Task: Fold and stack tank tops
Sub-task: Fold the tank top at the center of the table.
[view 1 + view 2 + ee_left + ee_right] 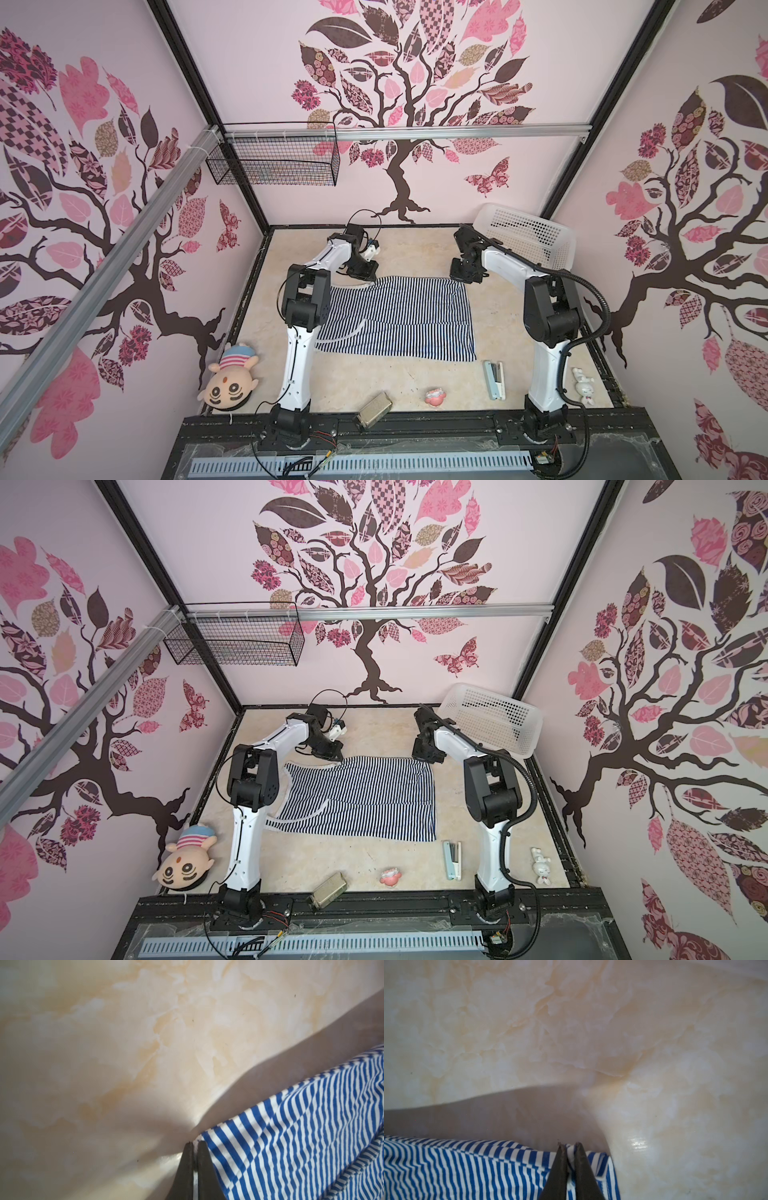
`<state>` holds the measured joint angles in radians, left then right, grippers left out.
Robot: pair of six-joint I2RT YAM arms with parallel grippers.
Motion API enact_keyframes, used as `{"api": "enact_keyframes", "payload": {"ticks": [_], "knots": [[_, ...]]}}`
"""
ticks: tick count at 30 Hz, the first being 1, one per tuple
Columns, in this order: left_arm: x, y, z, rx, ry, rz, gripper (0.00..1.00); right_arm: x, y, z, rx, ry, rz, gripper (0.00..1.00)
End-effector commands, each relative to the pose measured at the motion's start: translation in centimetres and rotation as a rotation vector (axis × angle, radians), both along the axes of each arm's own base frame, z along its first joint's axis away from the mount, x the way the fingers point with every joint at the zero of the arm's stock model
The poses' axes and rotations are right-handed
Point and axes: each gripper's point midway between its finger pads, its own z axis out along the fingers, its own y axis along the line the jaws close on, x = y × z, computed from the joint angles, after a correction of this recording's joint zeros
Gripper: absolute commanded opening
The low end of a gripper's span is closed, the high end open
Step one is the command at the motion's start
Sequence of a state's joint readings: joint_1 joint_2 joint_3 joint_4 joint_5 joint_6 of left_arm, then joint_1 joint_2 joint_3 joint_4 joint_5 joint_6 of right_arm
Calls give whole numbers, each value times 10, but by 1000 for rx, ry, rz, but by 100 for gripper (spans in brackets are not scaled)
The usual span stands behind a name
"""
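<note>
1. Lying spread flat in the middle of the table (415,376), the striped tank top (399,320) has both grippers at its far edge.
2. Left gripper (194,1144): jaws pressed together at a cloth corner; whether cloth is caught, I cannot tell.
3. Right gripper (569,1145): pinching the cloth's edge.

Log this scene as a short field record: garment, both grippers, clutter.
garment: tank top, striped, lying flat on the table
left gripper: shut, pinching a corner on the garment's far edge
right gripper: shut, with cloth from the other far corner pinched between its fingers
near-edge clutter: plush doll, small box, pink toy, stapler, rabbit figure
far corner: white basket, tilted against the wall
</note>
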<state>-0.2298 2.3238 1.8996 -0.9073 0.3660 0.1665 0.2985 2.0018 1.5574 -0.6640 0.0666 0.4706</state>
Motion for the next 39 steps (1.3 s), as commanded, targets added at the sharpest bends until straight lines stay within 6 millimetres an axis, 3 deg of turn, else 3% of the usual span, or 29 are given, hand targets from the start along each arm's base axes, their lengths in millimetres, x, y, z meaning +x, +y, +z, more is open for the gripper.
{"api": "enact_keyframes", "payload": {"ticks": [1,16,24,29,39], "knots": [[3,-1,29,-8,-93,-14,6,-7,-1,24,8,-47,-1,10],[-30,3,52,-38,-111,-12,7,-54,-4,29,71,-36,12,11],[-57,1,66,-99,-141,8,8,-77,0,26,145,-28,10,12],[-72,4,61,-96,-121,-3,9,-89,0,15,153,-4,13,12],[-99,13,29,-53,-44,-16,9,-104,-1,-8,161,39,8,13]]}}
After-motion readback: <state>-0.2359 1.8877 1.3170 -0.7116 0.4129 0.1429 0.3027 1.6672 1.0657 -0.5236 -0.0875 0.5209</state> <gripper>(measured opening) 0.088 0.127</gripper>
